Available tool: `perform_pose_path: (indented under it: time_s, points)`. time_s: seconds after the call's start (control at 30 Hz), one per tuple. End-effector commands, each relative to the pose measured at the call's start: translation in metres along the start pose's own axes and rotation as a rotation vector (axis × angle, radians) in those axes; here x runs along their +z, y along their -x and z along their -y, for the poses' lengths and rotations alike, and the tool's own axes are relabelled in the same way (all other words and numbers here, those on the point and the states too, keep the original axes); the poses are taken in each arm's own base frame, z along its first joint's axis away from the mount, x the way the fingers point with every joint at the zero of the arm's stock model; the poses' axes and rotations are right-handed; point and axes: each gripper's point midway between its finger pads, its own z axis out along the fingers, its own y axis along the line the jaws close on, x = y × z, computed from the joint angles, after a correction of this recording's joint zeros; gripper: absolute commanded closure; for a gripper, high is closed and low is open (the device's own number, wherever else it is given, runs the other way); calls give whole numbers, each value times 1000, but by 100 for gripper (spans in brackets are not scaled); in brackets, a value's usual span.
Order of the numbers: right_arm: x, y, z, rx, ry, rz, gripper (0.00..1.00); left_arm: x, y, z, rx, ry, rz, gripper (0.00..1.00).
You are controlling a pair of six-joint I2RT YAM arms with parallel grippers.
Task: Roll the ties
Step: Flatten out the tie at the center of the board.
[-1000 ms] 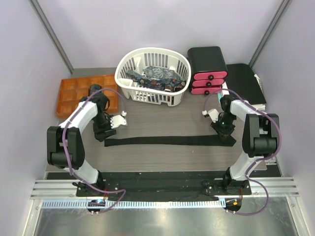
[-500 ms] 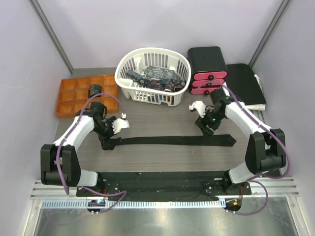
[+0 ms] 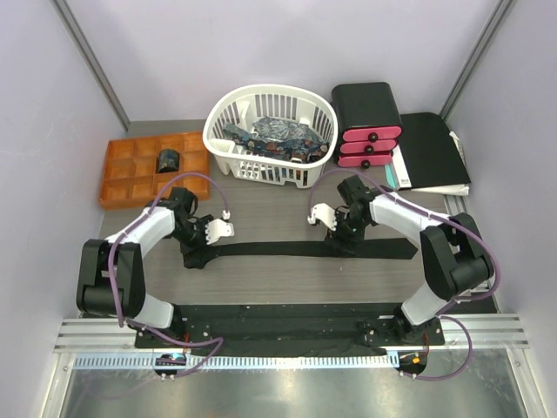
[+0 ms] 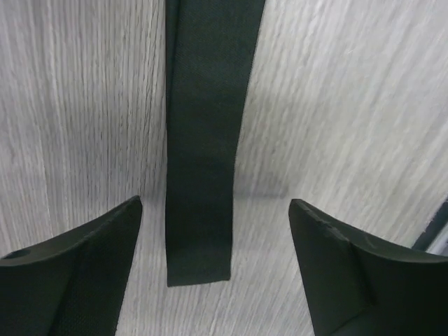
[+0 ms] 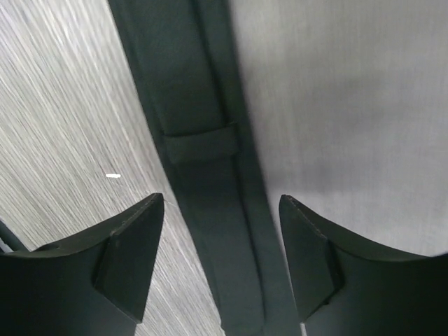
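Note:
A plain black tie (image 3: 278, 248) lies flat and straight across the table. My left gripper (image 3: 195, 252) is open just above its narrow left end. In the left wrist view that end (image 4: 199, 210) lies between the open fingers (image 4: 91, 266), nearer the left one, with the gripper (image 4: 215, 206) around it. My right gripper (image 3: 341, 238) is open over the tie right of its middle. The right wrist view shows the tie's back (image 5: 210, 182) with its keeper loop between the gripper's (image 5: 220, 203) open fingers. Patterned blue ties (image 3: 277, 132) lie in the basket. A rolled dark tie (image 3: 167, 160) sits in the tray.
A white basket (image 3: 228, 157) stands at the back centre. An orange compartment tray (image 3: 130, 174) is at the back left. A black box with pink drawers (image 3: 365, 109) and a flat black folder (image 3: 431, 148) are at the back right.
My right gripper has moved left along the tie from its wide right end toward the middle. My left gripper has shifted down onto the narrow left end. The tie has stayed flat.

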Motion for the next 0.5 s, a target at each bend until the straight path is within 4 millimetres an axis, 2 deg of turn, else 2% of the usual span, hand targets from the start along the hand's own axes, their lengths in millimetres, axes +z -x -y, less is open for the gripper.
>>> perform_pose_path:
  time_s: [0.0,0.03,0.1,0.13,0.2,0.33,0.47]
  points:
    - [12,-13,-6,-51,21,-45,31,6,-2,-21,62,48,-25,23]
    - [13,-14,-9,-54,31,-51,37,8,-3,-25,62,50,-34,33]
    - [15,-17,-17,-57,61,-61,42,8,-7,-31,70,58,-58,43]
    - [15,-17,-19,-59,66,-66,42,9,-8,-32,77,53,-65,51]
    - [10,-23,-15,-55,40,-92,39,9,-11,-34,90,51,-83,57]
    - [-12,-43,-4,-61,-18,-116,27,9,-16,-36,91,42,-99,62]
    - [-28,-87,-4,-76,-1,-194,23,9,-20,-37,79,43,-97,60]
